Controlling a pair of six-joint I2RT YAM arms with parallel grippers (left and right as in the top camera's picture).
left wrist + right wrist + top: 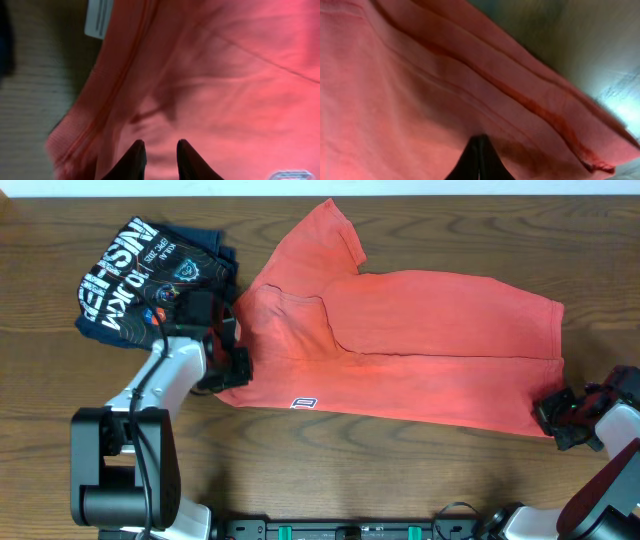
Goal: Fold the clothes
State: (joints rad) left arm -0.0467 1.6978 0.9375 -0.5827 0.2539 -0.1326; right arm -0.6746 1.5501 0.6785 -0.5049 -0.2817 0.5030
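The orange-red T-shirt [430, 350] lies partly folded across the middle of the table, with a sleeve pointing to the far side and a small white label [305, 402] near its front edge. My left gripper [235, 370] is at the shirt's front left corner. In the left wrist view its jaws [160, 146] stand a little apart with the shirt's cloth [225, 75] spread out beyond them. My right gripper [548, 412] is at the front right corner. Its fingers [480, 137] are pressed together into the puckered cloth [395, 75] just inside the hem.
A dark navy folded shirt [140, 280] with white lettering lies at the far left, touching the left arm's wrist. Bare wooden table [400, 480] runs along the front, where both arm bases stand. A white tag [97, 17] sticks out at the shirt's edge.
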